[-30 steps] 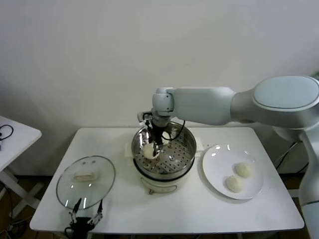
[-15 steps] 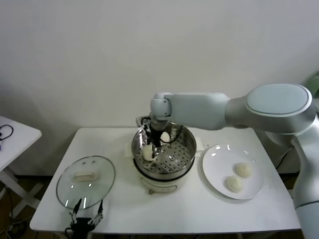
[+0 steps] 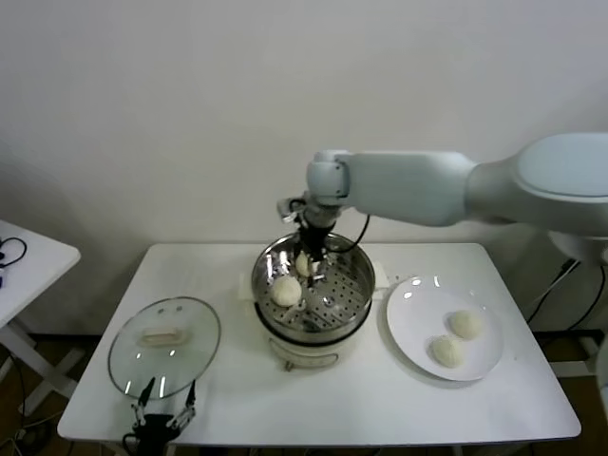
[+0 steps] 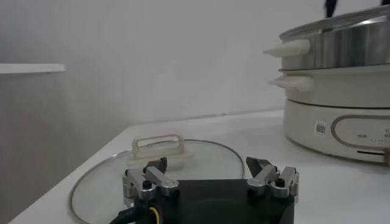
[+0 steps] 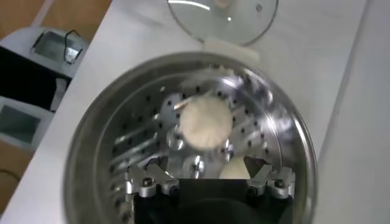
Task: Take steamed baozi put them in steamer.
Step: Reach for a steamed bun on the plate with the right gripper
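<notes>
The steamer (image 3: 353, 315) stands mid-table, a shiny pot on a white base; its side also shows in the left wrist view (image 4: 341, 52). Two baozi lie on its perforated tray. One (image 3: 286, 290) (image 5: 207, 122) is at the left, the other (image 3: 303, 263) (image 5: 231, 172) is farther back, partly hidden by my gripper. Two more baozi (image 3: 465, 324) (image 3: 446, 351) rest on the white plate (image 3: 416, 309). My right gripper (image 3: 313, 253) (image 5: 207, 165) hovers open and empty over the back of the steamer (image 5: 100, 143). The left gripper (image 3: 163, 410) (image 4: 210, 165) waits open at the table's front left edge.
A round glass lid (image 3: 163, 344) (image 4: 109, 182) with a white handle lies flat on the table's left, just beyond the left gripper. A small white side table (image 3: 28, 261) stands off to the left. The wall runs close behind the table.
The right gripper has opened and let go of the left baozi, which now lies on the tray. It has risen and moved back and to the right. The left arm is still.
</notes>
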Controlling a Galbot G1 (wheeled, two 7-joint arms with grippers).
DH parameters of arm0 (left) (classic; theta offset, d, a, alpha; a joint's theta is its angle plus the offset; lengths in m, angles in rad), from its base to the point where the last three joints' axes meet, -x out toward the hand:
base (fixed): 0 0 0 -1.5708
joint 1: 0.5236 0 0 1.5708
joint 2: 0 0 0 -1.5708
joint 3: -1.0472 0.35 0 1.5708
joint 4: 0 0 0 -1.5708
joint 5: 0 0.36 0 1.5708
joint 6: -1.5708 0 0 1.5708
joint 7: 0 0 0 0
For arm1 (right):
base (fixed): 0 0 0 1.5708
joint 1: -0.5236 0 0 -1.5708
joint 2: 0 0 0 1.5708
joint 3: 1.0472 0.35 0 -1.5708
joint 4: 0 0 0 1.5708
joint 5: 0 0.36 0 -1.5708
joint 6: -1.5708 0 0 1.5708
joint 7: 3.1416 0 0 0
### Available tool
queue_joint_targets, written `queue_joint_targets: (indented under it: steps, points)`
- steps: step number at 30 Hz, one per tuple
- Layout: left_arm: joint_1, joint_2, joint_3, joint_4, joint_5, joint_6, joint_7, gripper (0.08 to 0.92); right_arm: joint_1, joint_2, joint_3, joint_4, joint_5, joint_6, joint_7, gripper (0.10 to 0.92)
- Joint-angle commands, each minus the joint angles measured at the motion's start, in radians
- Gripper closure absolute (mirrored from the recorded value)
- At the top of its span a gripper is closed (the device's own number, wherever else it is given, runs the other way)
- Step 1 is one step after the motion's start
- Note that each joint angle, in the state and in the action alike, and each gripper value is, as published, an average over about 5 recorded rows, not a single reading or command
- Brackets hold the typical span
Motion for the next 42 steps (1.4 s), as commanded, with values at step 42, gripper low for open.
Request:
queue_joint_targets:
  steps: [42]
  points:
    - [0.027,-0.029,-0.008,-0.01,0.061,0.003,-0.009,0.177,-0.597,-0.712,0.303,0.173,-0.572,0.043,0.119,0.203]
